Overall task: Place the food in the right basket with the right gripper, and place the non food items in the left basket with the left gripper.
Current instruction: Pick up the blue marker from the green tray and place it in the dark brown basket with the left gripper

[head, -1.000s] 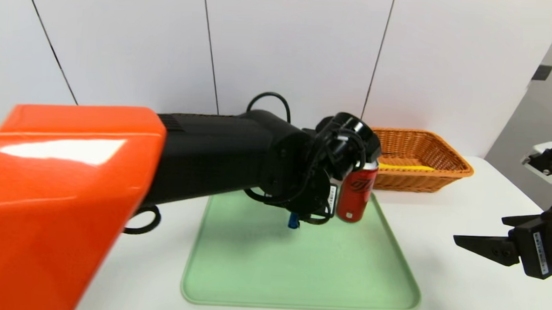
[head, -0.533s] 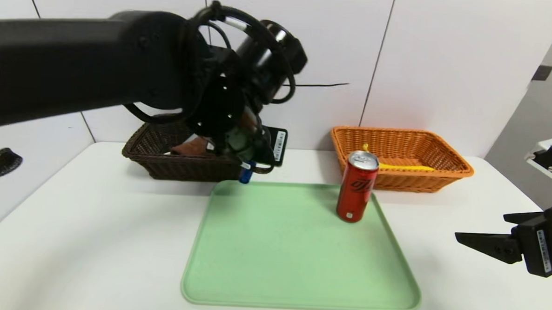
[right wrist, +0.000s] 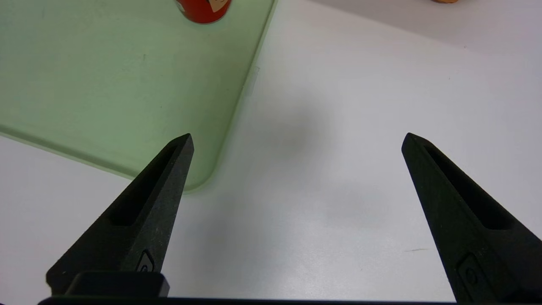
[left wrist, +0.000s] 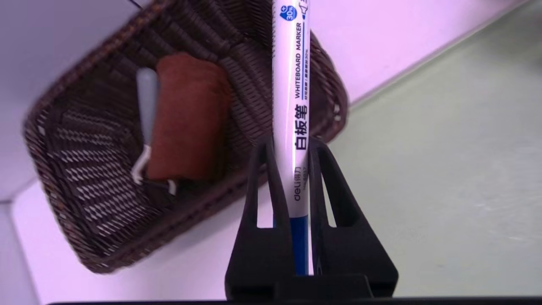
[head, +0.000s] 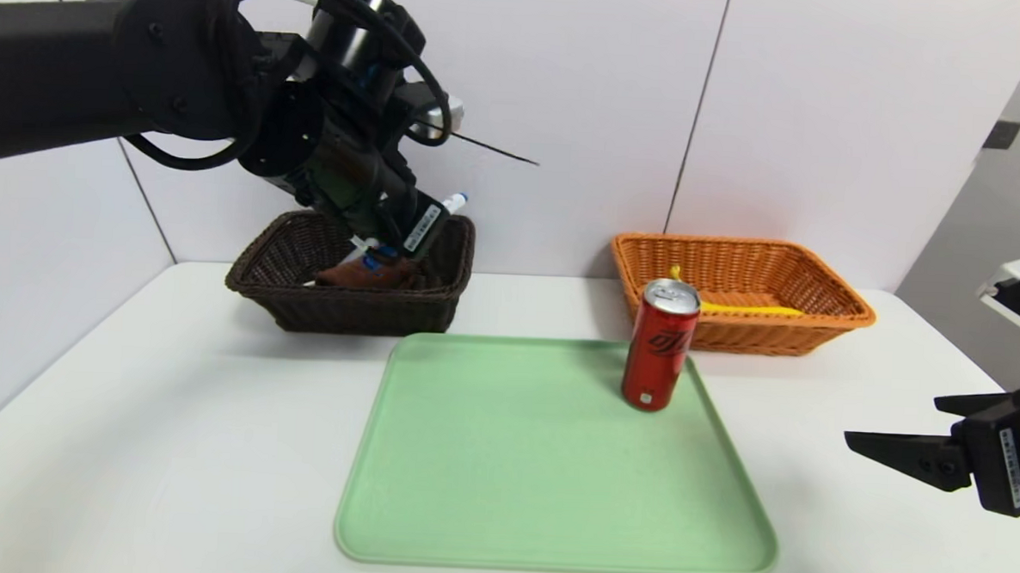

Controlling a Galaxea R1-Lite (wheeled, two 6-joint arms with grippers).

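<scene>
Left gripper point(left wrist: 288, 144) clenched on the white marker point(left wrist: 290, 84), held aloft over the near-right part of the dark brown basket point(head: 257, 262) at far left. Marker's long axis crosswise to the fingers, blue cap sticking out on one side of them, white end jutting out on the other toward the far right rim. Basket interior directly beneath and slightly left of the marker; judged a short lowering and release away from deposit. Risk noted: marker tip close above the right rim, possible roll-out if dropped too far right.

Right gripper point(right wrist: 296, 140) splayed wide, empty, parked above bare table point(head: 852, 543) at near right, beyond the green tray point(head: 550, 555).

Red drink can point(head: 661, 345) upright on the tray's far right edge, nearer the right arm, just in front of the orange basket point(head: 853, 314).

Count:
- Baskets: two.
- Brown basket contents: one rolled brown cloth point(left wrist: 186, 118), one peeler point(left wrist: 146, 110) lying beside it.
- Orange basket contents: one banana point(head: 746, 308).
- On tray: one can.
- In grip: one marker.
</scene>
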